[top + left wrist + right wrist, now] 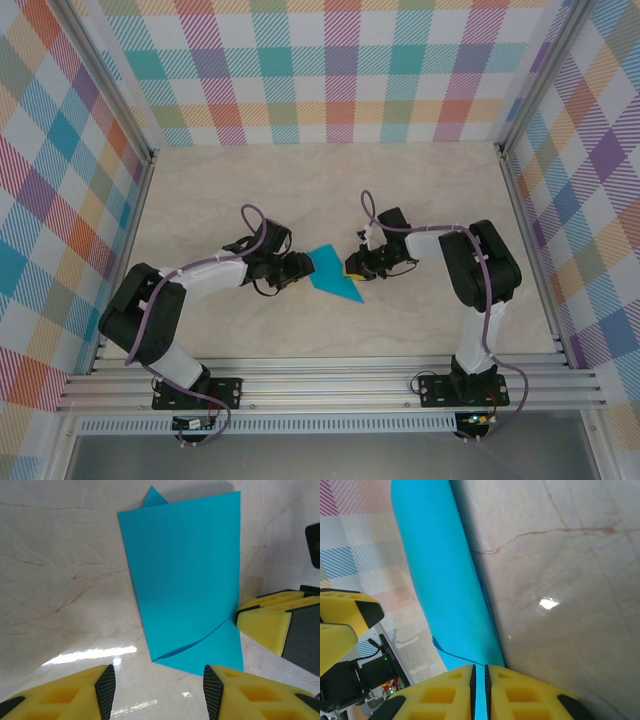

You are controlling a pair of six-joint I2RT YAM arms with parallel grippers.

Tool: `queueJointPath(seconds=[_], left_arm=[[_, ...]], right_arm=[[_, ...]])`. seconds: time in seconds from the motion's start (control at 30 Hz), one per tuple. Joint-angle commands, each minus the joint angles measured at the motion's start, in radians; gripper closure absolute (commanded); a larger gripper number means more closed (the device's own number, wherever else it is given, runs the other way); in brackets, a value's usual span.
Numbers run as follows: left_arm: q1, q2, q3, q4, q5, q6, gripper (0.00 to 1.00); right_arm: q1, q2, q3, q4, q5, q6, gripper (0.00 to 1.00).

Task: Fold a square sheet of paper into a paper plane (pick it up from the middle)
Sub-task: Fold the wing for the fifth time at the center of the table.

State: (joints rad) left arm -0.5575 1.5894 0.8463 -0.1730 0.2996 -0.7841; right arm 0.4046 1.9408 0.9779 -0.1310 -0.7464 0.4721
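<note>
The left arm [200, 272] and right arm [482, 268] have black joints, white-wrapped links and a looping purple cable [248, 211] each. The left gripper [157, 687] has blocky yellow fingers [250, 700] with seemingly ribbed black pads.

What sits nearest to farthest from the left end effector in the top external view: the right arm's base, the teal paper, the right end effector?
1. teal paper, just right of the left end effector.
2. right end effector, at the paper's far edge.
3. right arm's base, on the near rail, lower right.
</note>
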Motion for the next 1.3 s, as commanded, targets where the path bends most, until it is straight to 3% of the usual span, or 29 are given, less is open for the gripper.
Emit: queueJointPath(seconds=[0.0, 0.3, 0.57, 0.77, 1.27], left_arm=[[-0.014, 0.031, 0.029, 0.046, 0.03, -0.038, 0.48], [-0.034, 0.059, 0.057, 0.006, 0.003, -0.026, 0.48], [-0.041, 0.07, 0.069, -0.006, -0.003, -0.018, 0.48], [-0.042, 0.073, 0.075, -0.016, -0.004, -0.013, 0.48], [-0.042, 0.047, 0.088, -0.064, -0.049, 0.007, 0.49]], right_arm=[[0.002, 0.025, -0.046, 0.036, 0.052, 0.052, 0.84], [0.003, -0.112, 0.019, -0.119, 0.091, -0.049, 0.74], [0.007, -0.151, 0.057, -0.219, 0.155, -0.122, 0.56], [0.028, -0.114, 0.065, -0.215, 0.088, -0.161, 0.48], [0.051, -0.03, 0.105, -0.242, 0.026, -0.251, 0.44]])
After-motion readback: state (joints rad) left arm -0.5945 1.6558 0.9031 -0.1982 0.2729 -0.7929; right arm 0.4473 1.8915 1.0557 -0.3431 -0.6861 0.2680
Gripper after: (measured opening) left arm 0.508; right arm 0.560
